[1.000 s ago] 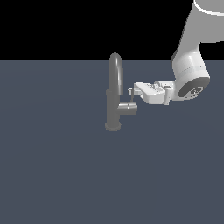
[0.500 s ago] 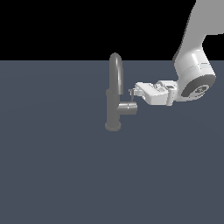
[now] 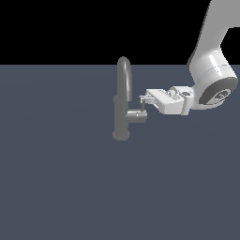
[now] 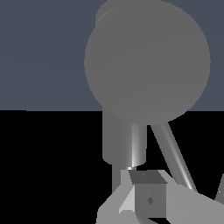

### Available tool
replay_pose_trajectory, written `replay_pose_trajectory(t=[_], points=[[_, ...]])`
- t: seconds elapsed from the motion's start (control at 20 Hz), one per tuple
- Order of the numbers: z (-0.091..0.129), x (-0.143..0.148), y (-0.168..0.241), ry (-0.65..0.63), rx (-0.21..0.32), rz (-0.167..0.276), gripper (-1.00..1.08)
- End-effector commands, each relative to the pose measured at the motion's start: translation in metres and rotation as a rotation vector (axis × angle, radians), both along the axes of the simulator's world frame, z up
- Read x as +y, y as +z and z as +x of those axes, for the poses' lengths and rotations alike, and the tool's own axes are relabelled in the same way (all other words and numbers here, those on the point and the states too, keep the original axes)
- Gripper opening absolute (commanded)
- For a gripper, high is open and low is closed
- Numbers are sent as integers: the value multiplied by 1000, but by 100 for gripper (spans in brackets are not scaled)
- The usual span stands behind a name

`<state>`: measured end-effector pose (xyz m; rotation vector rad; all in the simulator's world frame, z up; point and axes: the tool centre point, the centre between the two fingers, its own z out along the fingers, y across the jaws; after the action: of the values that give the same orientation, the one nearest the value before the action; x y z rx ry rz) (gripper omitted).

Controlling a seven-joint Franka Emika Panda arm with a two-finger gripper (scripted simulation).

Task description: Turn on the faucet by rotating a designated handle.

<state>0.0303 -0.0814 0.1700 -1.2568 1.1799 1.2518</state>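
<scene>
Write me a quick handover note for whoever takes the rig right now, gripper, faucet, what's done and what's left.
Gripper: at the thin dark-grey rod handle, coming from the exterior view's right; whether it is open or shut cannot be told.
Grey shiny metal faucet: upright on the dark floor, side stub pointing toward the gripper, handle at the stub's end.
Done: the approach to the handle.
Left: rotate the handle to turn the faucet on. No water visible.
</scene>
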Motion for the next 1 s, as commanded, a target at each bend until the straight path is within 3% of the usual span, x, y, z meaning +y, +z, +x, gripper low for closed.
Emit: replay_pose_trajectory(t=[0.0, 0.05, 0.8, 0.95], points=[[-7, -2, 2, 3, 3, 2, -100], [-2, 0, 1, 1, -1, 0, -100], [-54, -5, -28, 3, 3, 2, -100], [-45, -3, -24, 4, -17, -1, -100]])
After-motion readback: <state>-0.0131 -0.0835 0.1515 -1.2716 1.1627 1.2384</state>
